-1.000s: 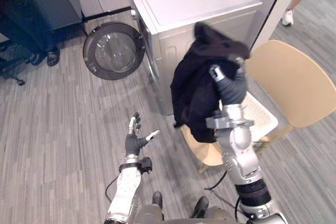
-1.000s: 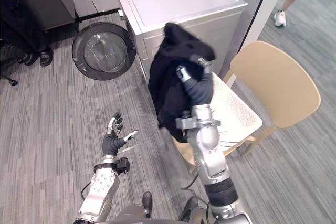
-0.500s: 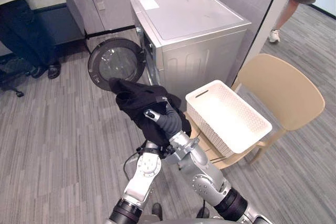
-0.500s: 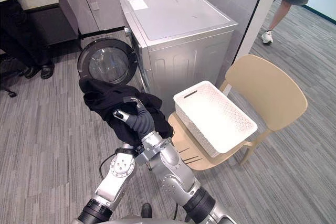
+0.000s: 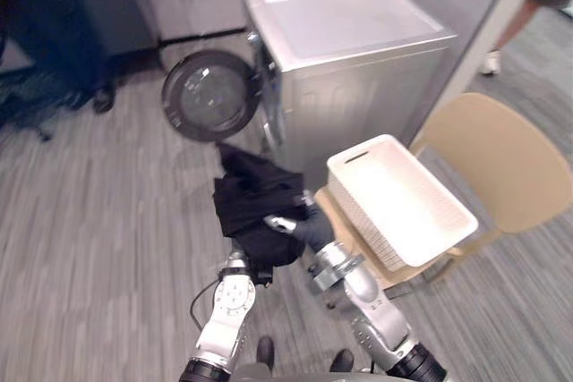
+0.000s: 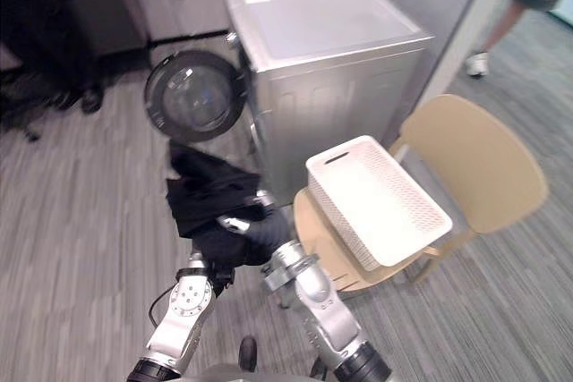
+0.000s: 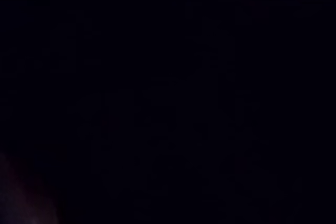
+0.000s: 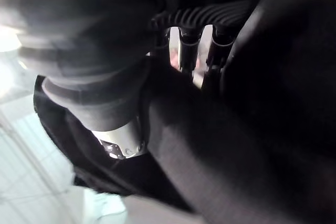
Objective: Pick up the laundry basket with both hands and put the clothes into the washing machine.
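Observation:
A black garment (image 5: 251, 203) hangs in a bundle low in front of the washing machine (image 5: 349, 51), just below its open round door (image 5: 208, 96). My right hand (image 5: 309, 225) is against the garment's right side, its dark cover (image 8: 94, 51) pressed into the black cloth (image 8: 252, 129). My left arm (image 5: 228, 301) reaches up under the bundle, and its hand is buried in the dark cloth (image 7: 168, 98). The white laundry basket (image 5: 403, 212) sits empty on the tan chair (image 5: 506, 163), to the right of both hands.
The washing machine's door swings out to the left over grey striped flooring. A person's dark legs (image 5: 54, 51) stand at the far left, beside a dark cabinet. Another person's shoe (image 5: 491, 62) shows at the right, past the machine.
My right hand has carried the garment from high over the basket down and left, before the machine door. The left hand has come up from the floor side into the cloth.

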